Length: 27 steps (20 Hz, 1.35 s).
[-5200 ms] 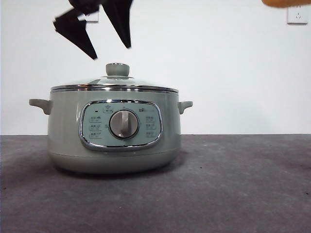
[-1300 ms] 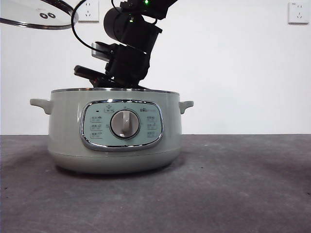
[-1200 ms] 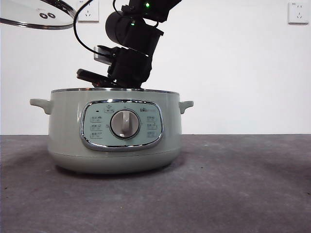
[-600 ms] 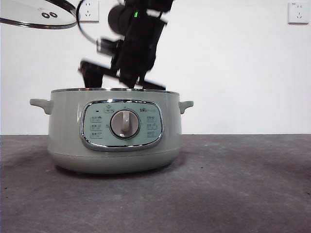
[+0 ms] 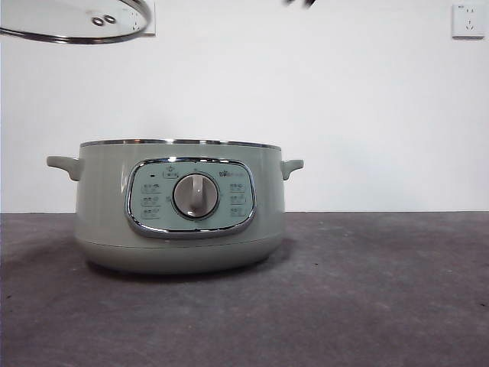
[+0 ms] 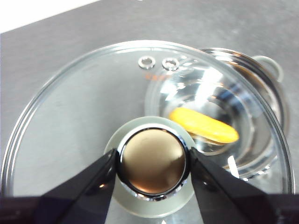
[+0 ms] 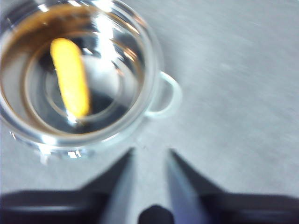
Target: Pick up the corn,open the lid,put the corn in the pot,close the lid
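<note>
The pale green pot [image 5: 179,210] stands uncovered on the table, left of centre. The corn [image 7: 70,77] lies on the pot's shiny floor and also shows through the glass as corn [image 6: 203,126]. The glass lid [image 5: 69,19] hangs high at the top left, above and to the left of the pot. My left gripper [image 6: 153,163] is shut on the lid's round knob [image 6: 153,140]. My right gripper [image 7: 150,151] is open and holds nothing, high above the table beside the pot's side handle [image 7: 166,95]. Only a dark tip [image 5: 299,2] of it shows in the front view.
The dark grey table [image 5: 367,290] stretches wide to the right of the pot. A white wall stands behind, with a socket [image 5: 467,19] at the top right. The pot's control panel and dial [image 5: 194,195] face the front camera.
The right arm, which was low over the open pot, has risen almost out of the front view. The held lid has drifted slightly to the right.
</note>
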Each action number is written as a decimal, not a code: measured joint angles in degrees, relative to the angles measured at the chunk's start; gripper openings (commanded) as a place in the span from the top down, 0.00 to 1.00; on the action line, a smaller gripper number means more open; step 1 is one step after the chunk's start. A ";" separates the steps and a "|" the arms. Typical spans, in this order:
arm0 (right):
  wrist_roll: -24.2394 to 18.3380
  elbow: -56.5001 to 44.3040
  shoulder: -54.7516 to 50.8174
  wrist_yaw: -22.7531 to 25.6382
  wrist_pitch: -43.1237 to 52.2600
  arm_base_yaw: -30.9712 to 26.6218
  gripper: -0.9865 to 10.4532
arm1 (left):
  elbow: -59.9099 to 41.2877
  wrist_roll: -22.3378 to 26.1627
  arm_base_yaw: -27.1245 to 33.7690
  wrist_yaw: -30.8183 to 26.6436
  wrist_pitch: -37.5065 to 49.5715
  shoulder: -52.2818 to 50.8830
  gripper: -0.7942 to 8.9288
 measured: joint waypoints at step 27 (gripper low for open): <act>8.70 -39.76 -43.04 3.63 0.00 0.00 0.93 | 0.00 -1.75 -16.00 0.00 10.78 23.65 0.93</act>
